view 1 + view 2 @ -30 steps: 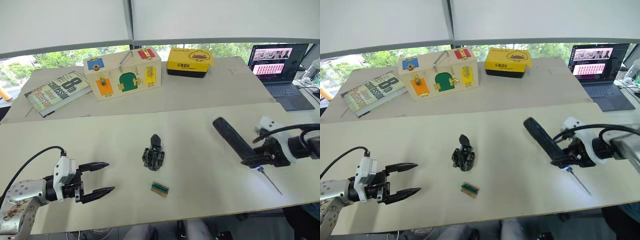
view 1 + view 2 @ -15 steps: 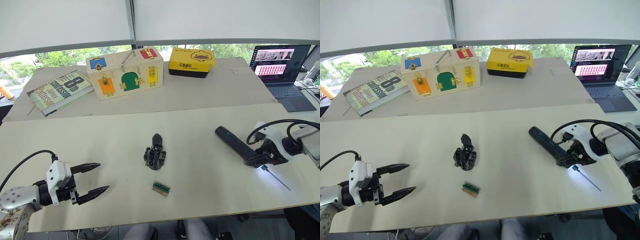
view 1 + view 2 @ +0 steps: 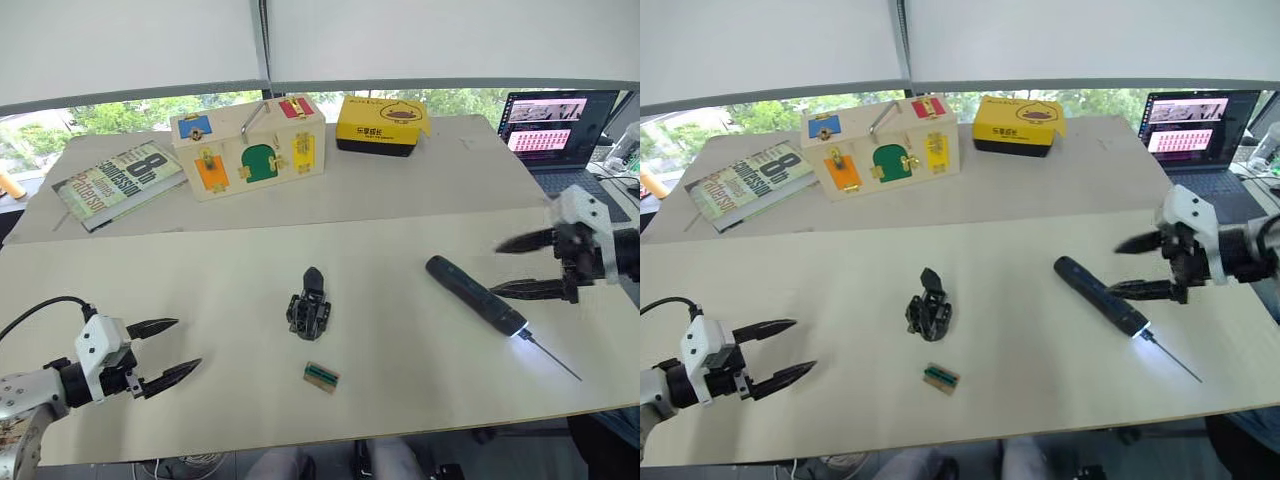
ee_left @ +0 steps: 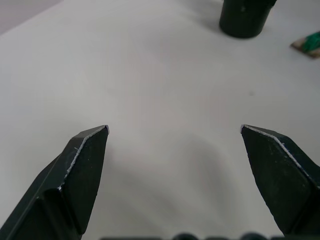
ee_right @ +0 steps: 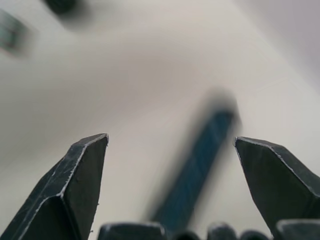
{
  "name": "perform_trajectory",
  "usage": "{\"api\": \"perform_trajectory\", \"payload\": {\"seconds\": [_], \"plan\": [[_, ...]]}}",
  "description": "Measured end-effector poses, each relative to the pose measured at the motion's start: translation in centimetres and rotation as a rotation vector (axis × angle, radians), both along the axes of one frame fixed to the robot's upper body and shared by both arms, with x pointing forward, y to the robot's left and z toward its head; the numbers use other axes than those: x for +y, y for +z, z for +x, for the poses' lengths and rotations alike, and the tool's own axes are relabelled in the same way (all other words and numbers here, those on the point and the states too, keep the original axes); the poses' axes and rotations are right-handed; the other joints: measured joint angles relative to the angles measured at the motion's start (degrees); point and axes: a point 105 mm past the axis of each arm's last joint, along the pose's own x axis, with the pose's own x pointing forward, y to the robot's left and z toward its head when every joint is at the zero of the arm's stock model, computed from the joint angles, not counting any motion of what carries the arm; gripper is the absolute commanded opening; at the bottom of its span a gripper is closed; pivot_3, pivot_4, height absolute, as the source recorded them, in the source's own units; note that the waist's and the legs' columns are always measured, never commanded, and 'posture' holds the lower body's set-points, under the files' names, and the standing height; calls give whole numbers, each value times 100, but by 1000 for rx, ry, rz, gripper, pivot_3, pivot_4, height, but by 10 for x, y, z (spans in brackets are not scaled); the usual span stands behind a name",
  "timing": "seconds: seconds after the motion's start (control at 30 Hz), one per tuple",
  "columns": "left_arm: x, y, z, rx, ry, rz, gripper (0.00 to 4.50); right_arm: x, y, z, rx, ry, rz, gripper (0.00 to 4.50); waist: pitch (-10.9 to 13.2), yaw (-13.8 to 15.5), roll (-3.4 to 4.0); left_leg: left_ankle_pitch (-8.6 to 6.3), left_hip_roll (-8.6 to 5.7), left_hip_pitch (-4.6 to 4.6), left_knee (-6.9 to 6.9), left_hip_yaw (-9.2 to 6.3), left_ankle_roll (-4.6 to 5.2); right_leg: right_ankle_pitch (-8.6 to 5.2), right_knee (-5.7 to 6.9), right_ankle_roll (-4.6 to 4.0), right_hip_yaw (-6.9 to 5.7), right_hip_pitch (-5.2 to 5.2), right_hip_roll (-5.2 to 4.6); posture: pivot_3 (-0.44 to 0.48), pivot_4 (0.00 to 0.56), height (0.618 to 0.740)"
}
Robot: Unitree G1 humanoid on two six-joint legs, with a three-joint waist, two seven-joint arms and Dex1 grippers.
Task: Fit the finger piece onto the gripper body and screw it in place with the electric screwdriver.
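Left eye view: right gripper [image 3: 522, 266] has released the electric screwdriver [image 3: 475, 295] onto the table, fingers apart; left gripper [image 3: 164, 350] also spread; fastening apparently finished.

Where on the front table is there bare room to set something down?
Bare patches: between the left gripper and the gripper body; between the gripper body and the electric screwdriver; the strip behind them up to the table seam. Crowded: the rear table, with book, wooden latch box, yellow box and laptop.
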Motion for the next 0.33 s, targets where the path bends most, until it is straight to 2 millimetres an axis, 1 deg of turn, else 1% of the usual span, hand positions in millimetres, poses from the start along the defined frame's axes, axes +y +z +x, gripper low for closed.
{"api": "perform_trajectory", "payload": {"seconds": [0.03,0.07,0.1,0.17,0.27,0.33], "plan": [[3,-1,0,-4,15,15,4500,5,-2,-2,-21,22,40,4443,1,6,1,0,-2,4,0,1,0,1,1,1,1,4,-3,0,150,740],[7,-3,-1,-11,43,26,4500,14,-4,-6,-62,73,86,4443,1,13,1,0,-2,13,0,0,-1,1,1,1,3,9,-1,0,150,740],[11,-6,-3,-22,73,42,4500,27,-8,-15,-107,149,136,4443,1,15,0,-2,2,34,-4,-2,-1,0,-1,1,2,29,4,0,150,740],[14,-10,-6,-26,102,52,4500,40,-16,-24,-130,216,175,4443,2,17,0,-2,3,41,-10,-1,0,0,-2,1,4,33,4,0,150,740],[15,-16,-13,-11,121,53,4500,49,-18,-28,-178,248,206,4443,2,21,0,-2,0,45,-9,0,0,0,-1,1,4,37,4,0,150,740],[14,-16,-15,-15,128,46,4500,50,-20,-28,-206,251,206,4443,3,36,-2,-2,0,49,-9,-1,-1,0,-1,1,4,41,4,0,150,740]]}}
